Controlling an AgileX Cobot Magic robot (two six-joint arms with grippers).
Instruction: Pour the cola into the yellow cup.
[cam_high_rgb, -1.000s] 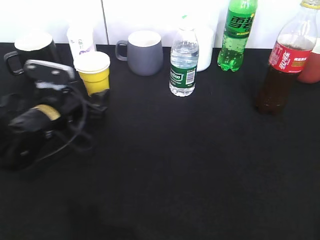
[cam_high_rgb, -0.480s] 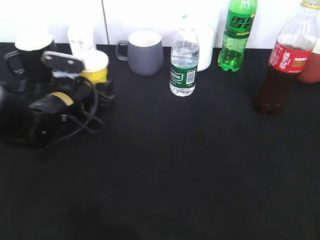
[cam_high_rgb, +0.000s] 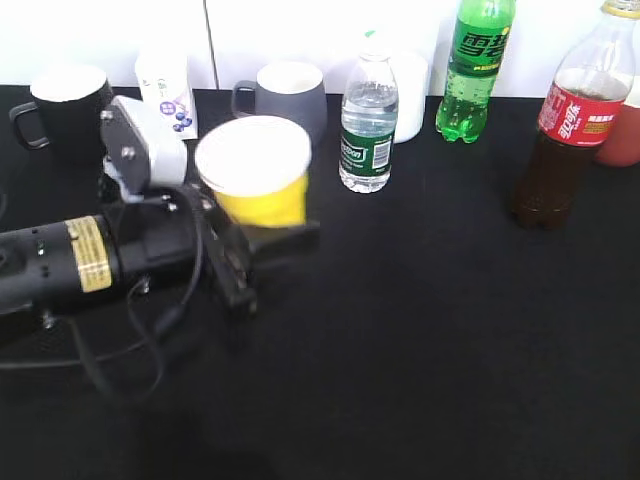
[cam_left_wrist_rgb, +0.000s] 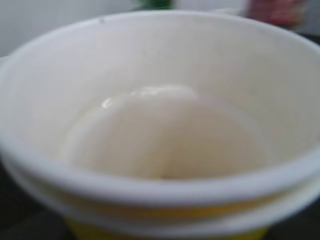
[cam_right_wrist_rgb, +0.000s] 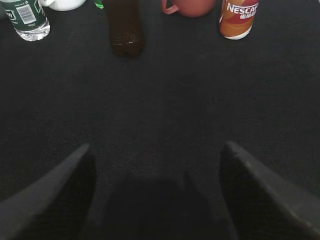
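Yellow cup (cam_high_rgb: 255, 170) is held upright above the desk (cam_high_rgb: 400, 340) by the left gripper (cam_high_rgb: 262, 232), closed on its lower body; inside shown white, empty. Cola (cam_high_rgb: 565, 120) stands at far right, nr back edge. Right gripper (cam_right_wrist_rgb: 157, 195) is seen wide open, holding nothing. Centre desk is unoccupied btwn cup & cola.
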